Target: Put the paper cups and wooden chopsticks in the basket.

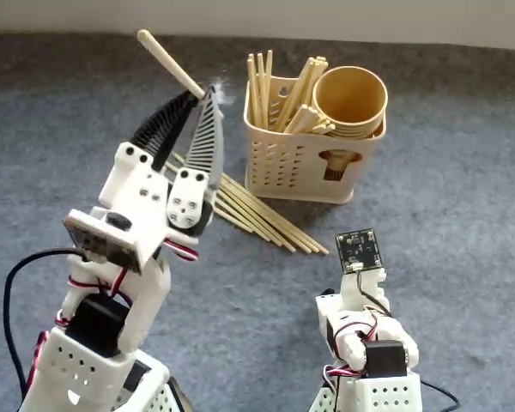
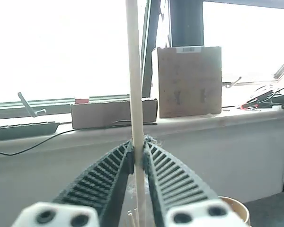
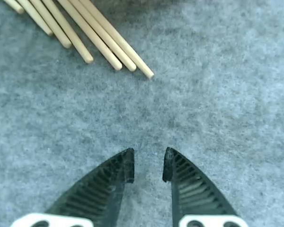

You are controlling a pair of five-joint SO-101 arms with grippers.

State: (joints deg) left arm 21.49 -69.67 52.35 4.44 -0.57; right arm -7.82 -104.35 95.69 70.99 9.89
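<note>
My left gripper (image 1: 202, 96) is raised left of the basket and shut on a wooden chopstick (image 1: 167, 62) that slants up and away to the left. In the left wrist view the fingertips (image 2: 138, 161) pinch this chopstick (image 2: 134, 71), which stands straight up. The cream basket (image 1: 292, 165) holds stacked paper cups (image 1: 350, 101) and several chopsticks (image 1: 262, 86). More chopsticks (image 1: 257, 215) lie in a bundle on the grey carpet in front of the basket. My right gripper (image 3: 147, 165) hovers open over bare carpet, a little short of the ends of those chopsticks (image 3: 104, 45).
The right arm (image 1: 365, 335) sits folded low at the front right. Grey carpet (image 1: 446, 215) covers the whole table. A cup rim (image 2: 234, 208) peeks below the left gripper. Cardboard boxes (image 2: 189, 80) stand on a far window sill.
</note>
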